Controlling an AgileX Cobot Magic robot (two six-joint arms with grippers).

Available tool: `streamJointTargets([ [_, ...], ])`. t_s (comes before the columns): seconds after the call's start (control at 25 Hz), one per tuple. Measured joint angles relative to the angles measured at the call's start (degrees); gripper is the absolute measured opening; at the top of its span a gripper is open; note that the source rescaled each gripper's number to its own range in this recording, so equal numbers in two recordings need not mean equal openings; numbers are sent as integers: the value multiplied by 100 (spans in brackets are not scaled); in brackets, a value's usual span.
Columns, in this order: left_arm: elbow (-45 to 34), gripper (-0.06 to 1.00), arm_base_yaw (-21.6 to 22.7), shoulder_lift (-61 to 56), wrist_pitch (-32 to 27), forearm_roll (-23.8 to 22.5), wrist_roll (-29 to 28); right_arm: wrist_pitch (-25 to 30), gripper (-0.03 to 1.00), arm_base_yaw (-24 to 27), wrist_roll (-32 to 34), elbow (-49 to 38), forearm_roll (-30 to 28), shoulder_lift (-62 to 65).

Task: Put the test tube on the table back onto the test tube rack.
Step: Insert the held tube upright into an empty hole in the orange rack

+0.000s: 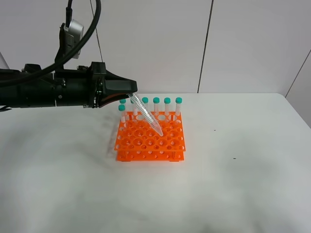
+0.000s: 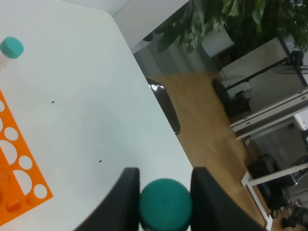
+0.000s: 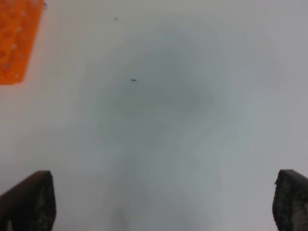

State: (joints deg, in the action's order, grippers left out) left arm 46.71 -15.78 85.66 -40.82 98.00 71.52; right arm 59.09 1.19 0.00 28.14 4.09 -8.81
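My left gripper (image 1: 131, 93) is shut on the test tube (image 1: 146, 115) at its cap end. The tube hangs tilted, its pointed tip just over the holes of the orange test tube rack (image 1: 150, 141). In the left wrist view the teal cap (image 2: 165, 204) sits between the two black fingers (image 2: 126, 197), and a corner of the rack (image 2: 17, 163) shows. Several teal-capped tubes (image 1: 167, 108) stand along the rack's back row and left side. My right gripper (image 3: 163, 202) is open over bare white table (image 3: 168, 120); the exterior view does not show it.
The table (image 1: 233, 184) has small dark specks (image 1: 234, 158) right of the rack. The left arm (image 1: 48, 90) reaches in from the left above the table. The table's edge (image 2: 159, 120) and a floor with plants lie beyond in the left wrist view.
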Motion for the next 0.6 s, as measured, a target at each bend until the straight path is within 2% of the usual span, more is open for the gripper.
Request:
streamJointTargets([
  [0.16, 0, 0, 0, 0, 0, 0, 0, -7, 100, -249, 0, 0, 0, 394],
  [0.36, 0, 0, 0, 0, 0, 0, 0, -11, 100, -276, 0, 0, 0, 897],
  [0.6, 0, 0, 0, 0, -5, 0, 0, -11, 100, -324, 0, 0, 0, 898],
])
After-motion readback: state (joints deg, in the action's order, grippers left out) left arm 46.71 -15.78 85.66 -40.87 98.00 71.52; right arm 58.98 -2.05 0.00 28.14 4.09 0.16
